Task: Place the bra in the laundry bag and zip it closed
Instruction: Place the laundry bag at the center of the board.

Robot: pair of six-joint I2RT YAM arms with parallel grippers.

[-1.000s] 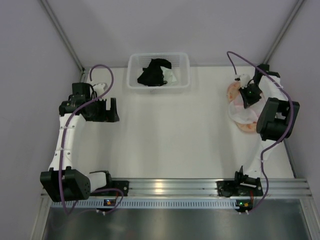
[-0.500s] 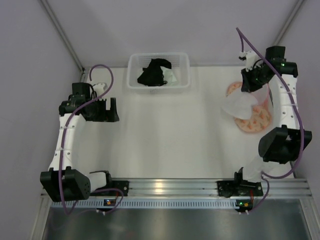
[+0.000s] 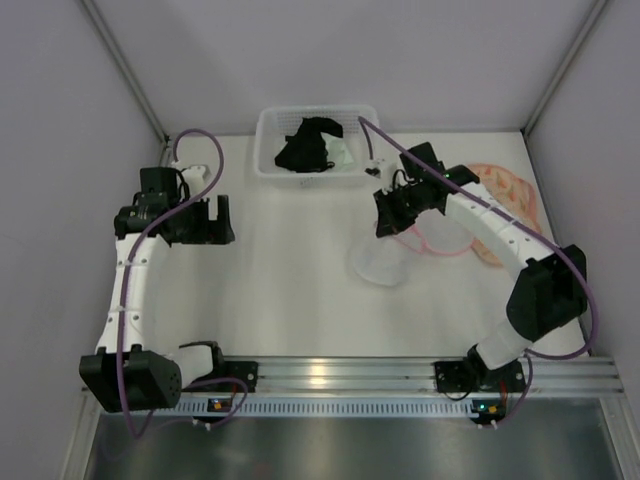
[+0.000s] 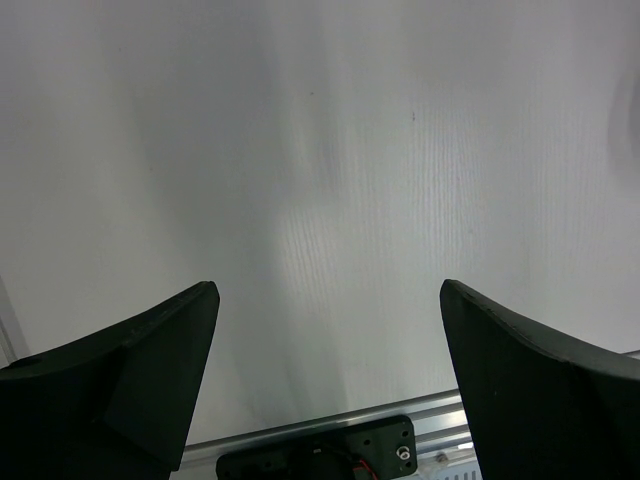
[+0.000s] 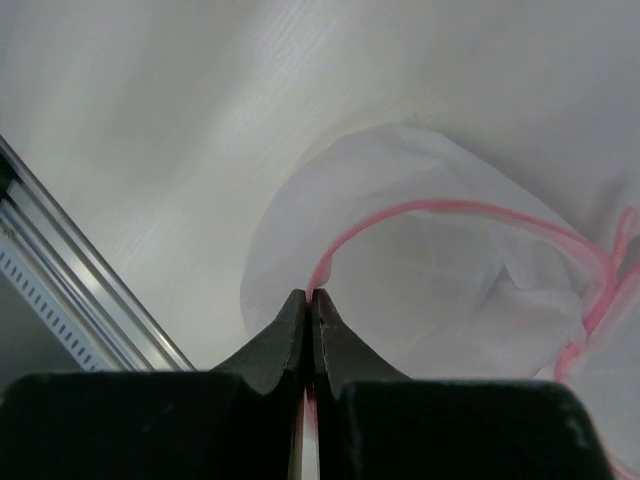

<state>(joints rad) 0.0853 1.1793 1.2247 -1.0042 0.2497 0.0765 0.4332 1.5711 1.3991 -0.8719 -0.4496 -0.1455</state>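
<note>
At the middle of the tabletop (image 3: pixel 300 290), the laundry bag (image 3: pixel 383 262) is pinched by its pink rim (image 5: pixel 420 207) between the pressed-together fingers of the right gripper (image 3: pixel 386 222); the left gripper (image 3: pixel 222 214) is spread and empty. The bra (image 3: pixel 305 148) is seen at the back right of the tabletop. Slippage of the thin rim is judged possible under drag, leaving the mouth collapsed.

White arms (image 3: pixel 125 285), black joints (image 3: pixel 545 292), purple cables (image 3: pixel 197 133).
</note>
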